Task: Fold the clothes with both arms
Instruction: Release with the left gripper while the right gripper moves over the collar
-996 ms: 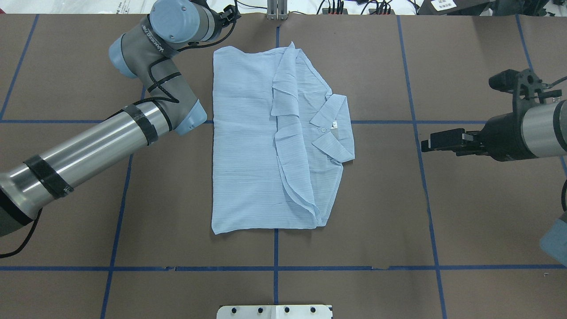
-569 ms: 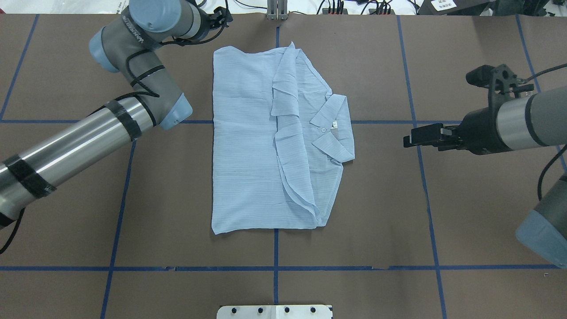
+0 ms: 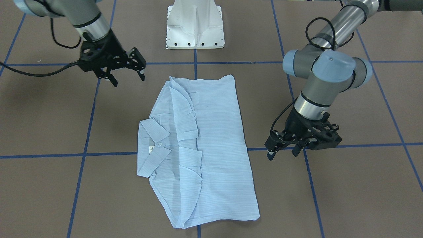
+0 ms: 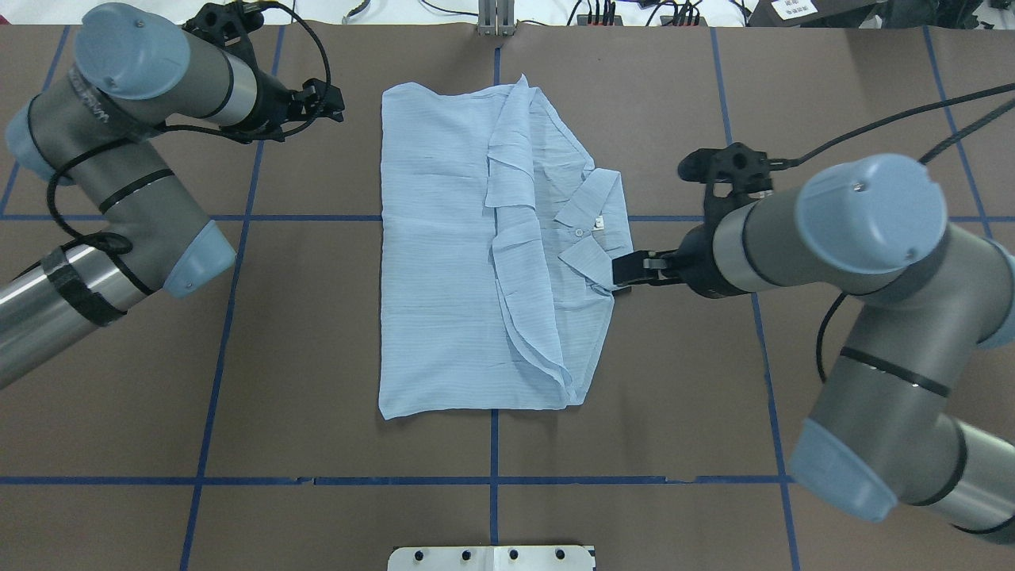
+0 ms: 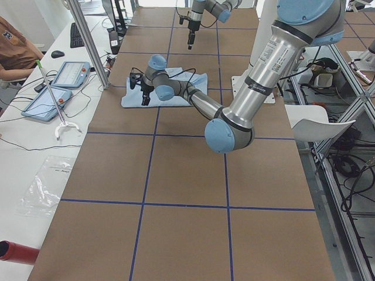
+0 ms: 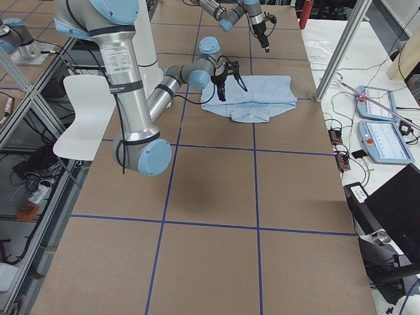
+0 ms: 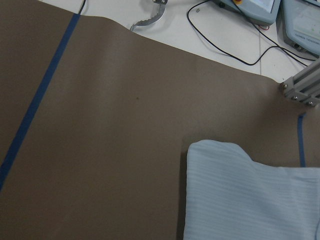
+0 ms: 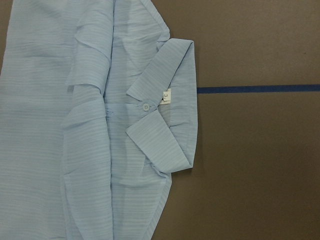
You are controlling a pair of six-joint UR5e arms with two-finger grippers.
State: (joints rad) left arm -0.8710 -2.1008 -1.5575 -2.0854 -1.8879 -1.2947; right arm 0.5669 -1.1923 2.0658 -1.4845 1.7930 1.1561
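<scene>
Pale-blue shirt [image 4: 436,262] lies half-folded, so we should lower the left gripper [image 3: 282,154] and right gripper [image 3: 129,81], both empty with fingers parted, evenly onto matching corners.

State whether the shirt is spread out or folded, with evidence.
Folded in part: the shirt lies as a compact rectangle, with layers of cloth turned in over its front beside the collar.

Pale-blue striped long-sleeved shirt [image 4: 444,262]: I count one
Silver-grey tube arms: I see two, left arm [image 4: 119,182], right arm [image 4: 777,238]
Black open-frame grippers: two, left gripper [image 3: 282,153], right gripper [image 3: 128,80]
White metal pedestal base [image 3: 195,26]: one
</scene>
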